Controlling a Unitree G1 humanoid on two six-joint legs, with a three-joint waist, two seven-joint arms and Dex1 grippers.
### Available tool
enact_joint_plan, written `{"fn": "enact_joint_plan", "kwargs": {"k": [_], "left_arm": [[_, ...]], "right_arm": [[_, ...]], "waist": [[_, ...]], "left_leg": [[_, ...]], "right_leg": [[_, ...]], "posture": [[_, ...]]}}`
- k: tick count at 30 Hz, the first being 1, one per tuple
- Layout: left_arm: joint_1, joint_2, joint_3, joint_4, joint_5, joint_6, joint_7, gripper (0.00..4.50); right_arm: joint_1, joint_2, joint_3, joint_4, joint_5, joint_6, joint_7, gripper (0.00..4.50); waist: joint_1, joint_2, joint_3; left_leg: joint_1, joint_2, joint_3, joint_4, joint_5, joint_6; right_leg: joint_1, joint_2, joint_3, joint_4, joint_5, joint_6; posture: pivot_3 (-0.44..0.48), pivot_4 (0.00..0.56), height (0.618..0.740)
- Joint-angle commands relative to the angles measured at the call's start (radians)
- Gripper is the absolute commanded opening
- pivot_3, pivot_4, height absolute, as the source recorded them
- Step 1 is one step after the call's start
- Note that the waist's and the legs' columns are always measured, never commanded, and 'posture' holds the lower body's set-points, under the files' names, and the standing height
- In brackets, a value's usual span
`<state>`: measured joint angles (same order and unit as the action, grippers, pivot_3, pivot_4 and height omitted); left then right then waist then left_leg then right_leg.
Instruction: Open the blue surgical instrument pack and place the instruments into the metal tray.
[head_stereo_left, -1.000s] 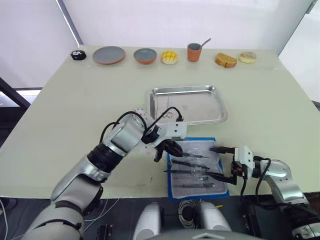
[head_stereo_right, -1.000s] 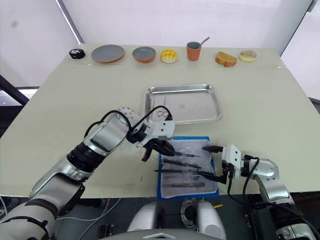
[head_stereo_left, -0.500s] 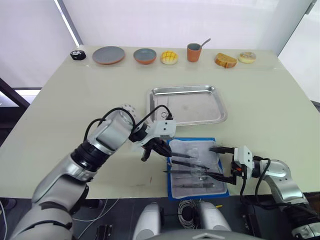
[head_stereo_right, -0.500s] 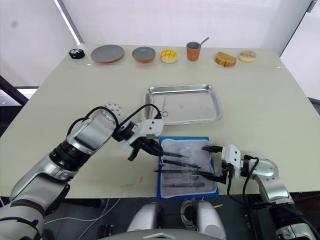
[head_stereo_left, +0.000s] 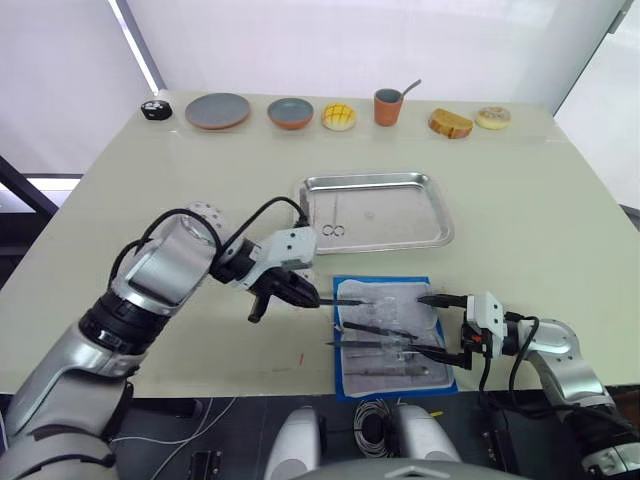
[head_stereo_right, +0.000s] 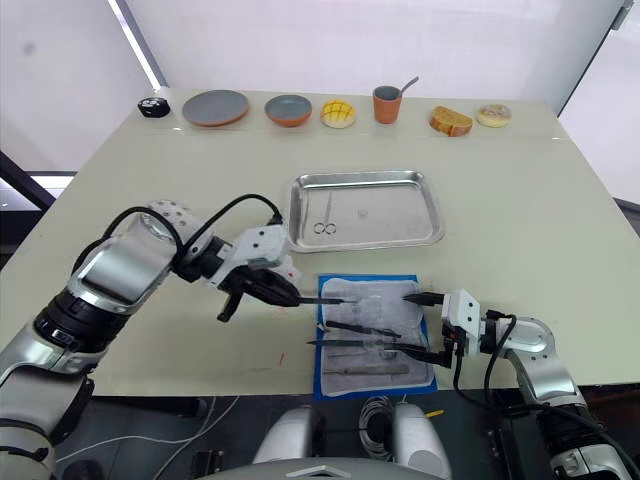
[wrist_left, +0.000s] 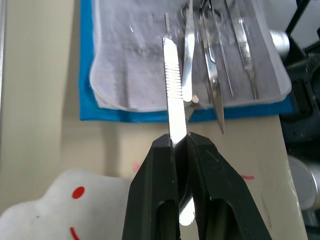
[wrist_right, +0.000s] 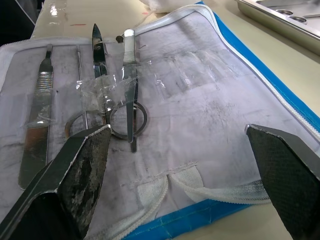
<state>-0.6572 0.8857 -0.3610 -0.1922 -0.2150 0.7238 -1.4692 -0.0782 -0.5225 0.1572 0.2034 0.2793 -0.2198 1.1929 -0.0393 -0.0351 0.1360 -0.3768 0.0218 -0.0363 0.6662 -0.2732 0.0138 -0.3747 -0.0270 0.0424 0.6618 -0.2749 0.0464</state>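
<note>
The blue surgical instrument pack (head_stereo_left: 392, 337) lies open near the table's front edge, its grey-white lining (wrist_right: 200, 100) facing up. Several slim silver instruments (head_stereo_left: 385, 338) lie across the lining, some under clear straps (wrist_right: 107, 90). My left gripper (head_stereo_left: 310, 298) hovers just left of the pack, shut on a flat silver instrument handle (wrist_left: 172, 85) whose tip points over the pack's left edge. My right gripper (head_stereo_left: 430, 323) rests wide open at the pack's right side, both fingertips over the lining. Behind the pack, the metal tray (head_stereo_left: 400, 182) holds one pair of scissors (head_stereo_left: 333, 226).
Along the far edge stand a small black object (head_stereo_left: 156, 109), a grey plate (head_stereo_left: 217, 110), a grey-and-orange bowl (head_stereo_left: 290, 112), a yellow item (head_stereo_left: 339, 116), an orange cup with a spoon (head_stereo_left: 388, 104) and two pastries (head_stereo_left: 451, 122). A white wad (wrist_left: 65, 210) lies by my left gripper.
My left arm has drawn back to the left, off the pack, carrying the silver handle with it. The right gripper has stayed in place, open.
</note>
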Motion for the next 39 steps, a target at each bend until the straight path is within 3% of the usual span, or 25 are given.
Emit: {"fn": "enact_joint_plan", "kwargs": {"k": [1,7,13,22,28,39], "left_arm": [[0.018,-0.065,0.119,-0.035,-0.052,0.086,0.149,0.03],[0.021,-0.239,0.193,-0.054,-0.059,0.276,0.435,0.03],[-0.075,-0.566,0.343,-0.007,-0.043,0.514,0.808,0.03],[-0.153,-0.864,0.457,0.059,0.036,0.498,1.204,0.03],[-0.194,-0.978,0.516,0.136,0.064,0.492,1.378,0.03],[-0.285,-1.049,0.517,0.42,0.093,0.341,1.526,0.03]], "right_arm": [[0.037,-0.009,0.082,0.127,-0.109,0.045,-0.004,4.5],[0.027,-0.019,0.08,0.13,-0.105,0.049,0.012,4.5],[0.025,-0.02,0.074,0.126,-0.08,0.034,0.045,4.5],[0.012,-0.005,0.073,0.158,-0.074,0.002,0.077,4.5],[0.007,-0.003,0.07,0.162,-0.071,-0.001,0.088,4.5],[0.024,-0.023,0.06,0.136,-0.066,0.011,0.098,4.5]], "waist": [[0.0,0.0,0.0],[0.001,-0.002,-0.001],[0.006,-0.004,-0.003],[0.008,-0.005,-0.004],[0.006,-0.005,-0.004],[0.011,-0.005,-0.004]], "left_leg": [[0.0,0.0,0.0,0.0,0.0,0.0],[0.0,0.0,0.0,0.0,0.0,0.0],[0.0,-0.001,0.0,0.0,0.0,0.0],[0.0,-0.003,-0.001,-0.001,0.0,-0.001],[0.0,-0.003,-0.002,-0.001,0.0,-0.001],[0.0,-0.006,-0.002,-0.001,0.0,-0.002]], "right_leg": [[0.0,0.0,0.0,0.0,0.0,0.0],[0.0,0.0,0.0,0.0,0.0,0.0],[0.001,-0.002,0.0,0.001,0.0,0.001],[0.001,-0.005,-0.001,0.0,0.001,0.001],[0.001,-0.006,-0.001,0.0,0.001,0.001],[0.001,-0.007,-0.002,0.0,0.001,0.001]], "posture": [[0.0,0.15,0.74],[0.0,0.15,0.74],[0.0,0.15,0.74],[0.0,0.15,0.74],[0.0,0.15,0.74],[0.0,0.15,0.74]]}}
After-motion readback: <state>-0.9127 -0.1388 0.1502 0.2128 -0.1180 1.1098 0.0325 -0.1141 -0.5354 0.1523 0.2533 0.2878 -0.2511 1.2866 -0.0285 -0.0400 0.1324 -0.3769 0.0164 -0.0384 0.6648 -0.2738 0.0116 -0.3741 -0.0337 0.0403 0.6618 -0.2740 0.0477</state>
